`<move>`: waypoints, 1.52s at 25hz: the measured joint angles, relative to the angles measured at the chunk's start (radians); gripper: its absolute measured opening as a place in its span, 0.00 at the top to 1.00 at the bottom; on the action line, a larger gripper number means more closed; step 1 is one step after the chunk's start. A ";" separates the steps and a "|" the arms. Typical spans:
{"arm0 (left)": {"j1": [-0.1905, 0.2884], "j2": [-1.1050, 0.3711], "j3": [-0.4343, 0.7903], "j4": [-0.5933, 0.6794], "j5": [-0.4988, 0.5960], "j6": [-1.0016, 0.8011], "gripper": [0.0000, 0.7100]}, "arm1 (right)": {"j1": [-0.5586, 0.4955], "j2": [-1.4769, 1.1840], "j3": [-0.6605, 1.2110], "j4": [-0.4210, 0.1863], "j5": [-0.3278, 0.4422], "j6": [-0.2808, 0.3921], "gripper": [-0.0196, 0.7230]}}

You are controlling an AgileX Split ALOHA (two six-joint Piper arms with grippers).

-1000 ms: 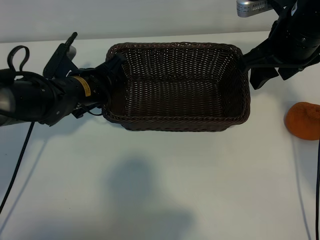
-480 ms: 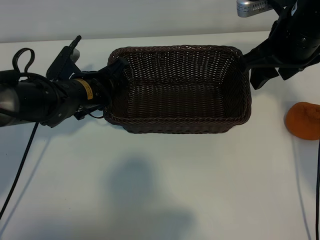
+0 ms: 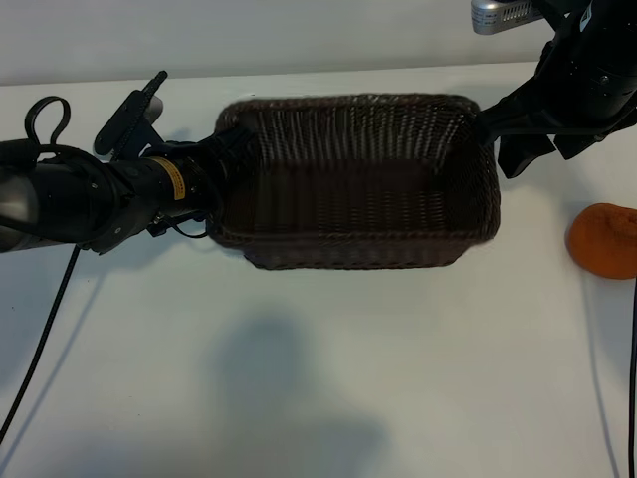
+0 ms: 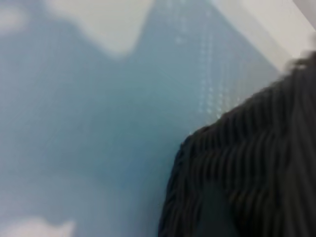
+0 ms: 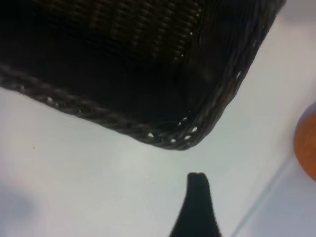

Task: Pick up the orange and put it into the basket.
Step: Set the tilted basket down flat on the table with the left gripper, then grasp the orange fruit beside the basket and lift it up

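Basket (image 4: pixel 256 168) corner fills lower right, dark weave w/ vertical ribs, blurred. Pale table (image 4: pixel 89 123) behind, shadowed; prob. a brighter patch up top.

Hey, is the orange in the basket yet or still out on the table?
Out. The orange lies on the white table, apart from the basket, whose inside looks empty.

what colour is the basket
Dark brown woven wicker basket; the exterior view shows it best.

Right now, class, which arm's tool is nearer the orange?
Right. The right tool hangs by the basket's right end, up-left of the orange; the left tool is at the basket's left end.
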State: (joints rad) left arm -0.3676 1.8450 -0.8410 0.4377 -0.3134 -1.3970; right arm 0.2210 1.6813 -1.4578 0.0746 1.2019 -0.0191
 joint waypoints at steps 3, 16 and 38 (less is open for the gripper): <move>0.000 -0.003 -0.001 0.016 0.009 0.001 0.13 | 0.000 0.000 0.000 0.000 0.000 0.000 0.24; 0.000 -0.113 -0.002 0.108 0.211 0.074 0.10 | 0.000 0.000 0.000 0.000 0.001 0.000 0.24; -0.002 -0.390 -0.145 0.053 0.656 0.455 0.16 | 0.000 0.000 0.000 0.000 0.001 0.000 0.24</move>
State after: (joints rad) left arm -0.3695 1.4554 -0.9860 0.4910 0.3428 -0.9425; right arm 0.2210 1.6813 -1.4578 0.0744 1.2031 -0.0191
